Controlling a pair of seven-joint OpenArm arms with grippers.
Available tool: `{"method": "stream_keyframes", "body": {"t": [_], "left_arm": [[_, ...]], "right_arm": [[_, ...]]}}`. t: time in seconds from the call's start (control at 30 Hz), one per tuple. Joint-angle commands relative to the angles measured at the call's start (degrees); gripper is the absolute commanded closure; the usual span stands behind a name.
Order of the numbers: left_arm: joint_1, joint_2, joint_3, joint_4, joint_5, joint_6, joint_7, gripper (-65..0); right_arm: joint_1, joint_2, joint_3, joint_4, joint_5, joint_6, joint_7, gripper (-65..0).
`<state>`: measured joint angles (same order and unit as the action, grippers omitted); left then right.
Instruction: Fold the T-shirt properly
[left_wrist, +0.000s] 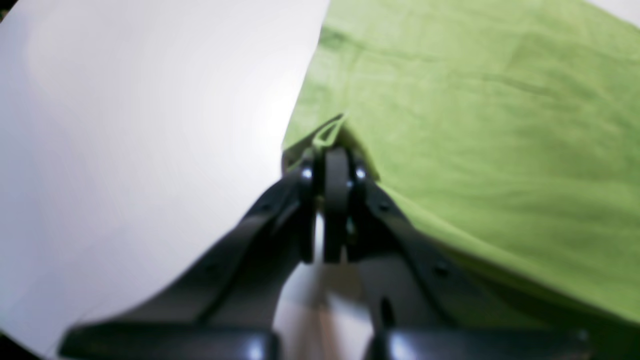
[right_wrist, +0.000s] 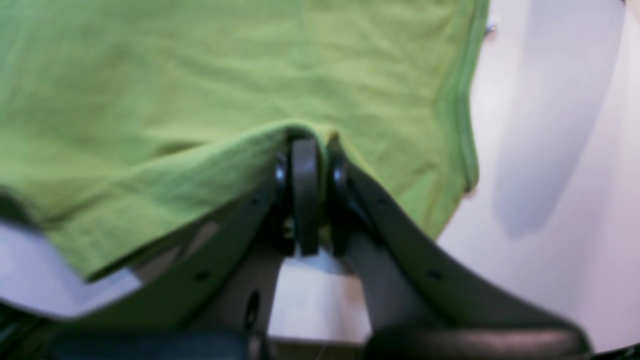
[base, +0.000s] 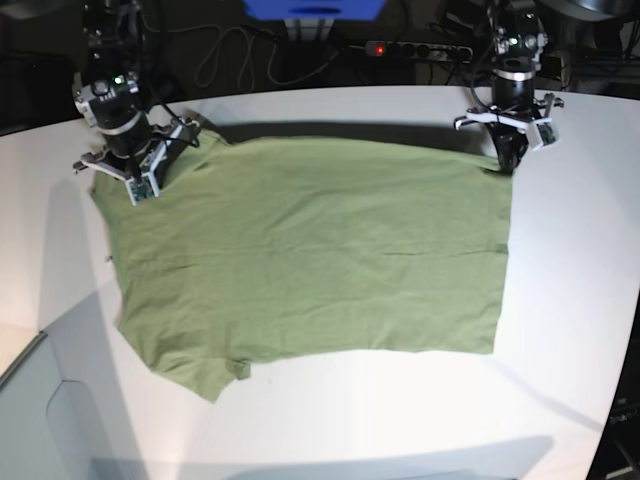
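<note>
On the curved white surface (base: 560, 340) the plain olive-green short-sleeved cotton T-shirt (base: 310, 250) lies spread mostly flat, slightly wrinkled, far edge toward the two arms. Left hand (left_wrist: 334, 150) is clamped tight on a far corner of the fabric, a small fold pinched and raised between its black fingers. Right hand (right_wrist: 306, 142) is likewise closed on the opposite far edge, cloth draped over its fingertips, hem running alongside.
</note>
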<state>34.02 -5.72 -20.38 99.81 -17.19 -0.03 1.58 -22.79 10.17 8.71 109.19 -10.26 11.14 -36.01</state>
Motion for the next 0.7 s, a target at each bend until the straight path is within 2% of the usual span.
{"method": "stream_keyframes", "body": {"t": [0.0,0.33,0.5,0.67], "left_arm": [[-0.7,-0.4,-0.3,0.7,-0.1,0.1,-1.5,0.0],[-8.0,-1.8,-0.2,-5.2,-0.1,0.1,-1.5,0.0],[-10.4,-2.8,0.0,-7.2,-0.1,0.1,-1.5,0.0],[-13.1,-2.9,0.0,-9.7,-0.1,0.1,-1.5,0.0]], "right_arm": [[1.4,0.4,0.1,0.1,0.1,0.4,1.0,-0.1],[10.1,0.4,0.1,-5.1,0.1,0.5,0.9,-0.1],[13.3,0.2,0.1,-7.6,0.0,5.6,0.9,-0.1],[16.9,0.1,0.1,-11.3,0.0,6.1,0.9,-0.1]]}}
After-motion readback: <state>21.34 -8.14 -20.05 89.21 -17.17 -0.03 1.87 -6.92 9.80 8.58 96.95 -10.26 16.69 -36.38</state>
